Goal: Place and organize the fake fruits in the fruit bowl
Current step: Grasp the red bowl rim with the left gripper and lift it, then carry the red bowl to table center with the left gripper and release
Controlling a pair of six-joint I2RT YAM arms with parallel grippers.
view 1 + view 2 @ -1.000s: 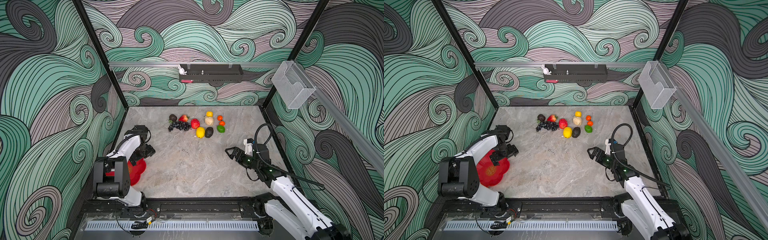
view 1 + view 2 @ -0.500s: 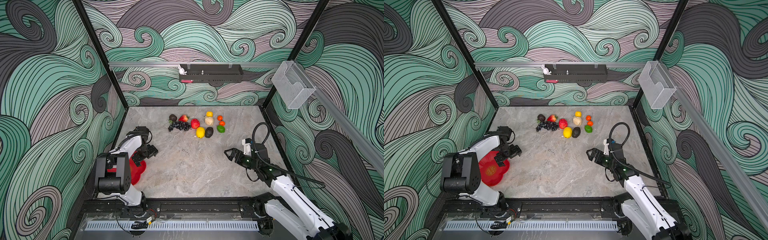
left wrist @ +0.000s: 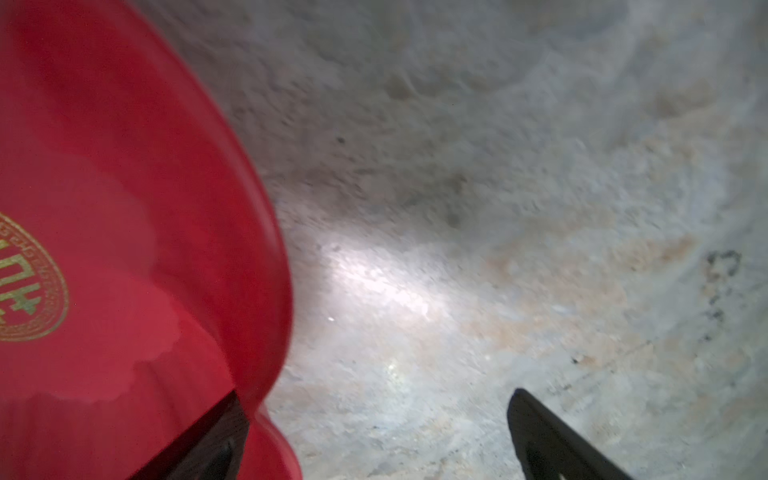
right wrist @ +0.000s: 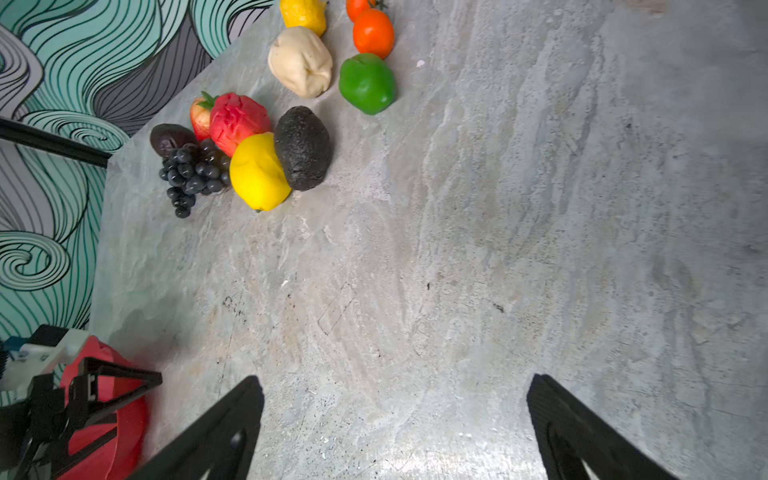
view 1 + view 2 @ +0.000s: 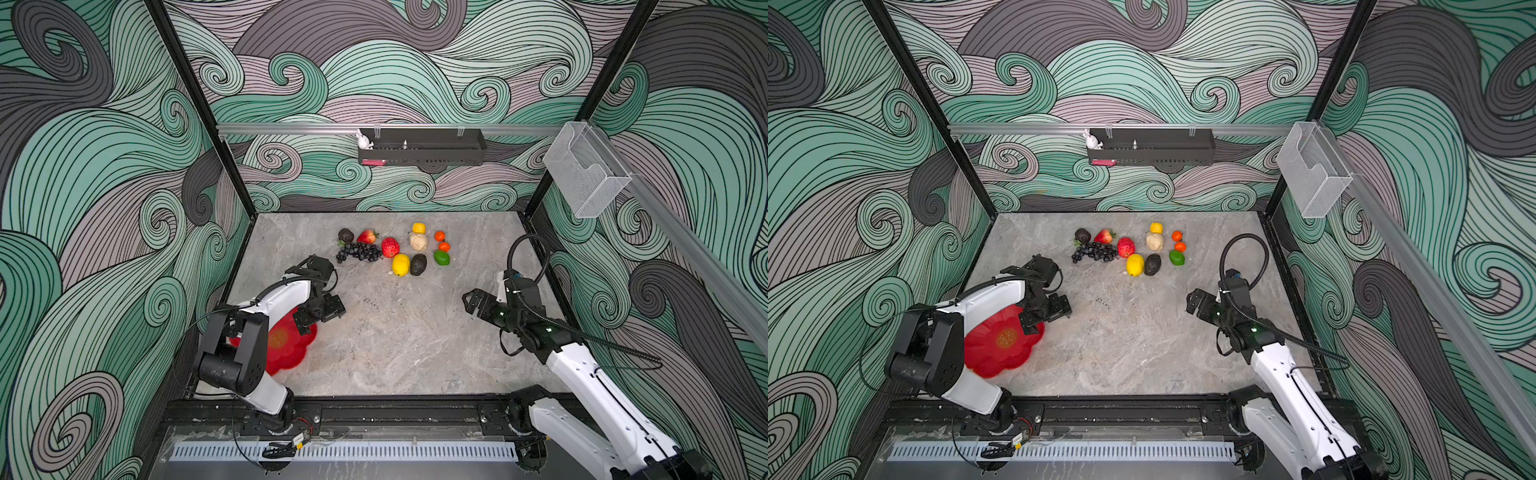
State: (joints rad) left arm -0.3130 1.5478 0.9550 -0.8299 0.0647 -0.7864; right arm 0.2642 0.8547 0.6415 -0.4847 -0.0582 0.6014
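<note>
- Position of fruit bowl (image 5: 994, 361): the red dish with scalloped rim and gold centre emblem rests on the near-left part of the surface (image 5: 1142, 353). In both top views the left arm (image 5: 992, 297) partly covers it.
- State of left tool (image 5: 1044, 318): it is spread wide and pinches nothing, at the bowl edge that faces the middle of the surface. In the left wrist view, 1 finger (image 3: 208, 440) lies over the red rim and the other finger (image 3: 548, 444) over bare surface. Contact with the bowl cannot be determined.
- State of right tool (image 5: 473, 301): it is spread wide and pinches nothing, over bare surface on the right side. It points toward the middle, well apart from bowl and fruits.
- Position of fruits: 11 pieces lie grouped on the rear centre of the surface, well apart from the bowl.
- Left part of group: grapes (image 5: 360, 251), with a dark avocado (image 5: 345, 235) and a strawberry (image 5: 368, 237) behind them, and a red apple (image 5: 390, 247) just beside them.
- Front of group: large lemon (image 5: 400, 264) touching a second avocado (image 5: 418, 264), with a lime (image 5: 441, 257) near to the right.
- Rear right of group: beige pear (image 5: 418, 241), small lemon (image 5: 418, 227) behind it, and 2 oranges (image 5: 439, 236) beside it.
- Wall fittings: black tray (image 5: 422, 151) on the rear rail, clear bin (image 5: 582, 174) on the right wall.
</note>
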